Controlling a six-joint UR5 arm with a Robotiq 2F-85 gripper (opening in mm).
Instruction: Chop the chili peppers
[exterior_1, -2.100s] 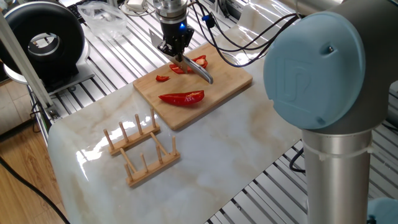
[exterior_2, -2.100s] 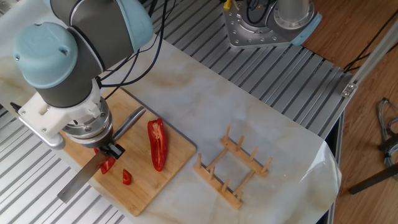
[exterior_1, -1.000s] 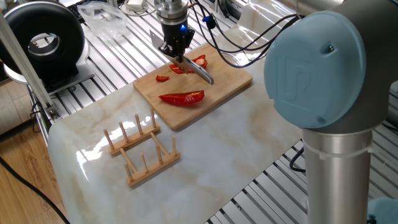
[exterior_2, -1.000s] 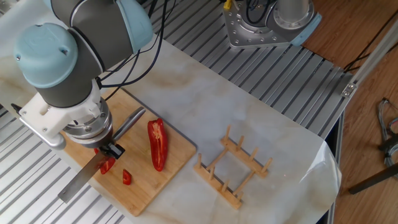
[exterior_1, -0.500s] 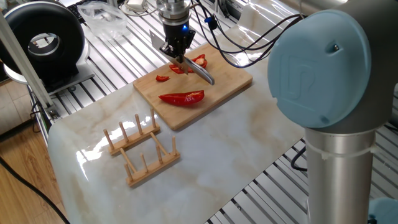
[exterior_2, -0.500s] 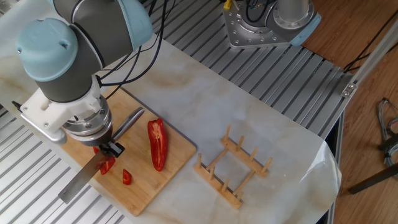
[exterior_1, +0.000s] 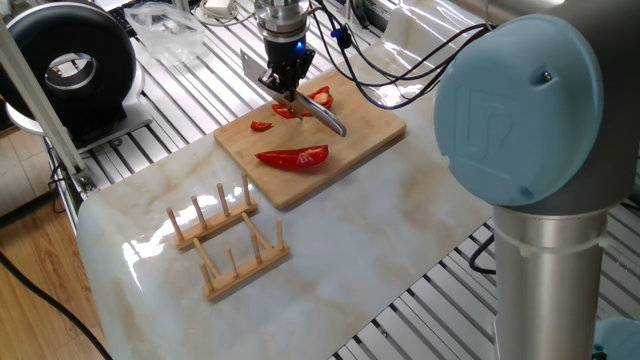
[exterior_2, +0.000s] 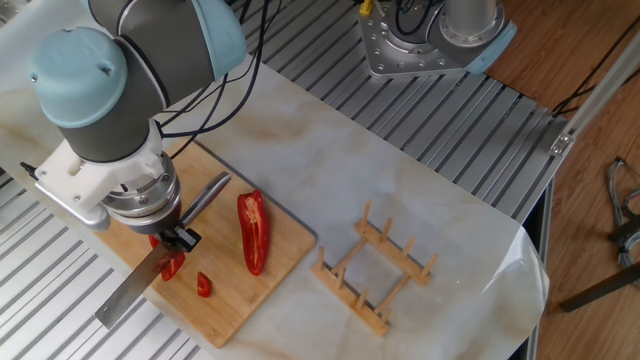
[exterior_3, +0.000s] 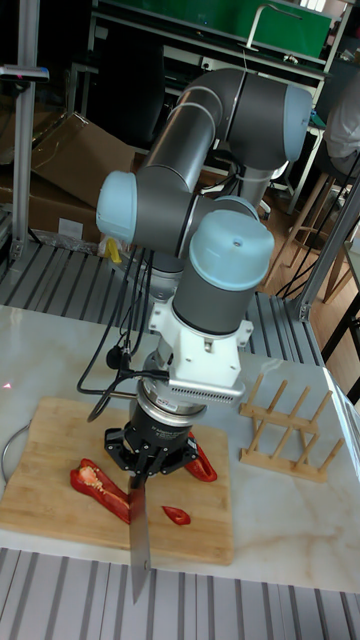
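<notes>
Here, nearest the tall fixed view, the knife (exterior_3: 138, 535) blade points down over the bamboo cutting board (exterior_3: 60, 497). The gripper (exterior_3: 151, 462) clamps its handle above chili peppers (exterior_3: 99, 483), pieces lying on the board. A wooden rack (exterior_3: 288, 430) stands beside the board.

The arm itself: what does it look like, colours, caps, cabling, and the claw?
The arm has grey metallic links with pale blue round joint caps, one embossed with a logo. A white bracket sits at the wrist. Black cables run alongside it. The claw is small and black.
</notes>
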